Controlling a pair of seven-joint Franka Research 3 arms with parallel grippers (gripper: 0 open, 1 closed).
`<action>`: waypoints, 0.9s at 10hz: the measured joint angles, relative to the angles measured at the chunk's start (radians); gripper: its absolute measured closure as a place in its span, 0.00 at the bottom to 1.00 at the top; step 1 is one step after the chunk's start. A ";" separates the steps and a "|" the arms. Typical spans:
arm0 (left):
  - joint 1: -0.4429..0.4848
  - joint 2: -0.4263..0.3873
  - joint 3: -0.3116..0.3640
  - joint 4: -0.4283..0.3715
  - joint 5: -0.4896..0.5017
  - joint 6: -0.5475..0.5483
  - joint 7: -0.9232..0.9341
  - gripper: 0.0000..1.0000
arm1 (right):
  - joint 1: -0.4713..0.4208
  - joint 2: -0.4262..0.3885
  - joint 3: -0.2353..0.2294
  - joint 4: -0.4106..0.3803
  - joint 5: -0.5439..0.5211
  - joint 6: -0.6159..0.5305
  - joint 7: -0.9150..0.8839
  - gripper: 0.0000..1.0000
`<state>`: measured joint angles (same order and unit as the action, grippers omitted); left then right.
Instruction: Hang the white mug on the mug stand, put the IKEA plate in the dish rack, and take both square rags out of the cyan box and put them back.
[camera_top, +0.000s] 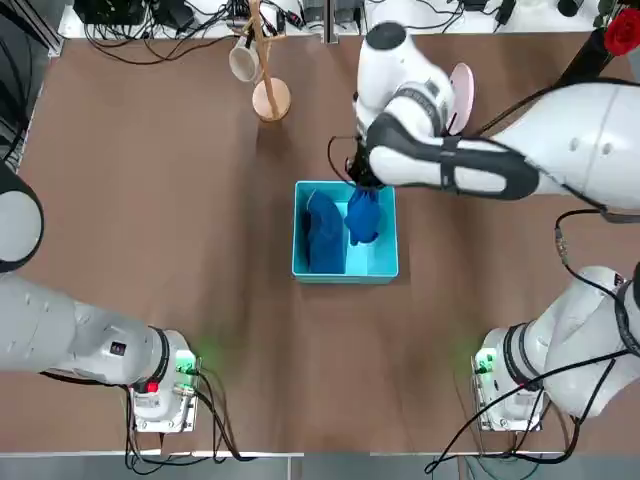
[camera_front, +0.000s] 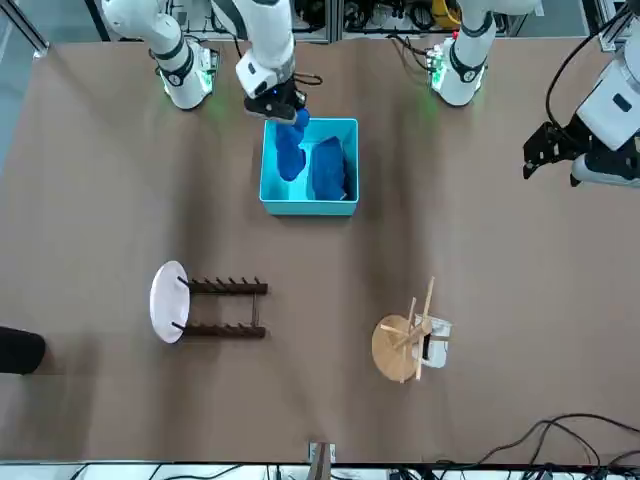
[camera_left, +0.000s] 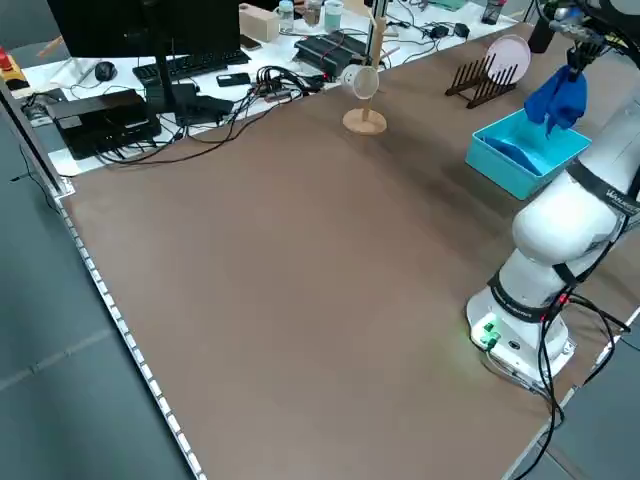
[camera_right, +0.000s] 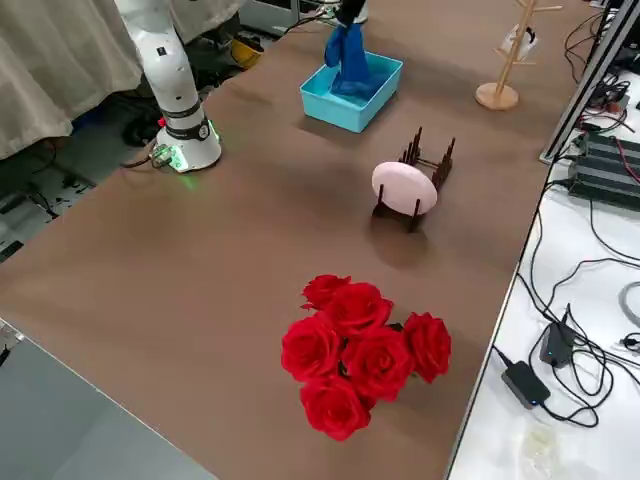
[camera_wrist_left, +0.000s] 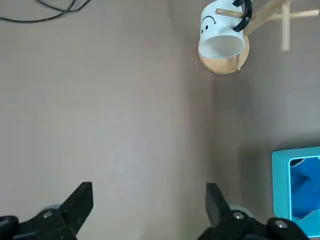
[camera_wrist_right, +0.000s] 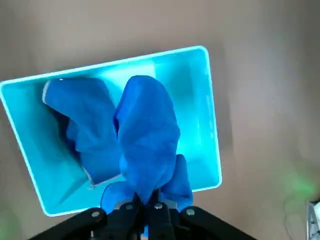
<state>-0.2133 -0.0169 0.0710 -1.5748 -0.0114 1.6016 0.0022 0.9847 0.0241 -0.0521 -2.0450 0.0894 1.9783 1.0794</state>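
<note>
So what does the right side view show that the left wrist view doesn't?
Only the right side view shows the IKEA plate standing in the dish rack, a bunch of red roses, and the right gripper shut on a blue rag hanging over the box. Only the left wrist view shows the left gripper, open over bare table, and the smiley face on the white mug. Both show the mug hanging on the mug stand, and the cyan box with a rag in it.
</note>
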 joint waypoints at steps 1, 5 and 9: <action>0.000 0.005 -0.008 0.000 0.000 0.000 -0.003 0.00 | 0.006 0.019 0.000 -0.031 -0.001 0.033 0.002 0.96; 0.014 0.011 -0.017 0.000 0.000 0.001 -0.012 0.00 | 0.006 0.028 -0.010 -0.146 -0.017 0.118 0.002 0.96; 0.017 0.023 -0.017 0.009 0.000 0.005 -0.021 0.00 | -0.012 0.028 -0.027 -0.157 -0.031 0.124 0.003 0.66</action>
<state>-0.1961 0.0056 0.0545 -1.5653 -0.0117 1.6070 -0.0189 0.9731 0.0520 -0.0791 -2.2015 0.0587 2.1024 1.0824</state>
